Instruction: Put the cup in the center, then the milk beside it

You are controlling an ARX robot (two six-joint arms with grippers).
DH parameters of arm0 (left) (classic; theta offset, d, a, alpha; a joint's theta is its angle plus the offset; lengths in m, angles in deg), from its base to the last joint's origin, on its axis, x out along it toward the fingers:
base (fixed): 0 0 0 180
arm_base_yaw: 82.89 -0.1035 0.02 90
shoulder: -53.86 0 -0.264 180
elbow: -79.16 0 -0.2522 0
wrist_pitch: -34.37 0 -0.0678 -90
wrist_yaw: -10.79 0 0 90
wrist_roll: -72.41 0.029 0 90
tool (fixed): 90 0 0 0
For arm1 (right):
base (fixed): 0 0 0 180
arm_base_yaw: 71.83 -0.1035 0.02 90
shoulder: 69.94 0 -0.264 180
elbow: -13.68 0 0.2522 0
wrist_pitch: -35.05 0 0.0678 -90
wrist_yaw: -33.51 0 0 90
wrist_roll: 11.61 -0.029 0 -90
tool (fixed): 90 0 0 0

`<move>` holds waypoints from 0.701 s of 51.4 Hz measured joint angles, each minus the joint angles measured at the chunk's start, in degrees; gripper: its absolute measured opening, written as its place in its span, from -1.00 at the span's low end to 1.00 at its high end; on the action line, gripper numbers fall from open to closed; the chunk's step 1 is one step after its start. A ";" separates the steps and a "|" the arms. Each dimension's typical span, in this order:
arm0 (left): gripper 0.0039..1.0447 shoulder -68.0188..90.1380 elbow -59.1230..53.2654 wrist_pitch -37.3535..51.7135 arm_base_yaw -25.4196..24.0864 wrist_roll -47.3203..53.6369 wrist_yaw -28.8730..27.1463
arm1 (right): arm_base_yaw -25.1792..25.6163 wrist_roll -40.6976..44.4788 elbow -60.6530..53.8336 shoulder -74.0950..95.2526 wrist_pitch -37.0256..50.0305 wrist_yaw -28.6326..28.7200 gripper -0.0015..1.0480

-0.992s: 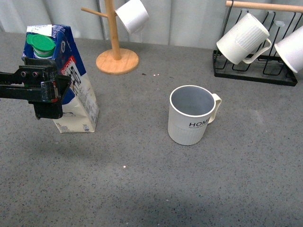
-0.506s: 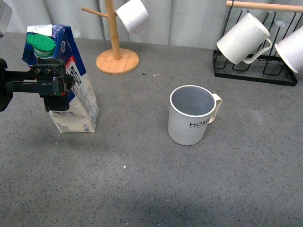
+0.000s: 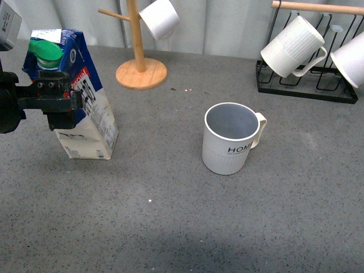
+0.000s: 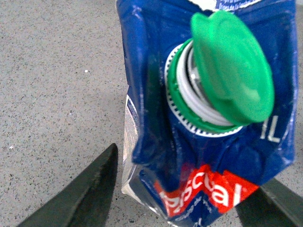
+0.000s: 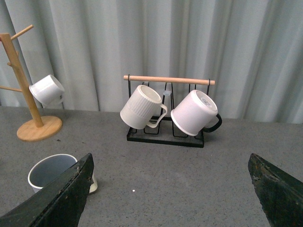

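Note:
The cup (image 3: pixel 230 139), cream-white and ribbed with a grey inside and "HOME" lettering, stands upright mid-table with its handle to the right. It also shows in the right wrist view (image 5: pixel 49 171). The milk (image 3: pixel 85 105), a blue-and-white carton with a green cap (image 3: pixel 46 50), is at the far left, tilted, its base close to the table. My left gripper (image 3: pixel 60 102) is shut on the milk's upper part. The left wrist view shows the carton (image 4: pixel 203 118) and green cap (image 4: pixel 232 80) between the jaws. My right gripper (image 5: pixel 175 189) is open and empty, out of the front view.
A wooden mug tree (image 3: pixel 139 54) holding a small white cup (image 3: pixel 159 18) stands at the back. A black wire rack (image 3: pixel 307 85) with plain white ribbed mugs (image 3: pixel 293 46) stands at the back right. Grey table (image 3: pixel 182 222) spreads round the cup.
My left gripper has drawn up and to the left with the milk, tilting the carton; its base has shifted slightly left. The cup has not moved.

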 joint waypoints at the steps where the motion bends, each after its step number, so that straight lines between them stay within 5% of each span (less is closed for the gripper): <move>1: 0.20 0.02 0.09 -0.04 0.00 -0.15 -0.02 | 0.00 0.00 0.00 0.00 0.00 0.00 0.82; 17: -0.93 -1.14 0.20 -0.24 3.13 -1.99 -1.95 | 0.00 0.00 0.00 0.00 0.00 0.00 0.82; 36: -0.93 1.66 3.91 1.14 15.50 -9.18 -8.26 | 0.00 0.00 0.00 0.00 0.00 0.00 0.82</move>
